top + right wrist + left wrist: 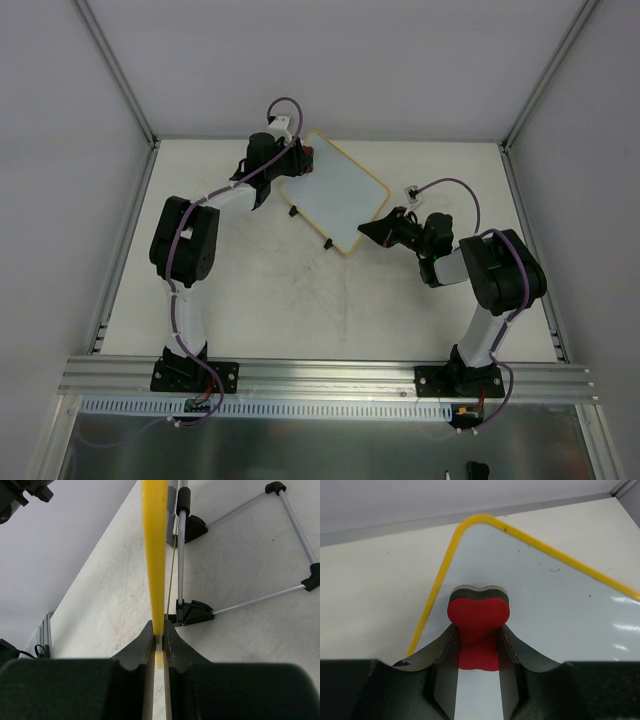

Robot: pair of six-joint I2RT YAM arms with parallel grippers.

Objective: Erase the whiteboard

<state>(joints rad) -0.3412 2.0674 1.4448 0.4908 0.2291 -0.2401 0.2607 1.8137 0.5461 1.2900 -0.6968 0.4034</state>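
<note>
The whiteboard [335, 195], white with a yellow frame, lies tilted at the back middle of the table. Its surface [545, 610] looks nearly clean, with only a few tiny specks. My left gripper [300, 158] is at the board's far-left corner, shut on the red-and-black eraser [478, 614], which rests against the board near the yellow rim. My right gripper [372, 228] is at the board's right corner, shut on its yellow frame edge [155, 555]. The right wrist view sees the board edge-on, with its wire stand and black feet [192, 612] behind.
The white table [250, 290] is bounded by aluminium rails at the left [125, 240], right [530, 240] and near edge [330, 375]. Grey walls rise behind the board. Both arm bases sit on the near rail.
</note>
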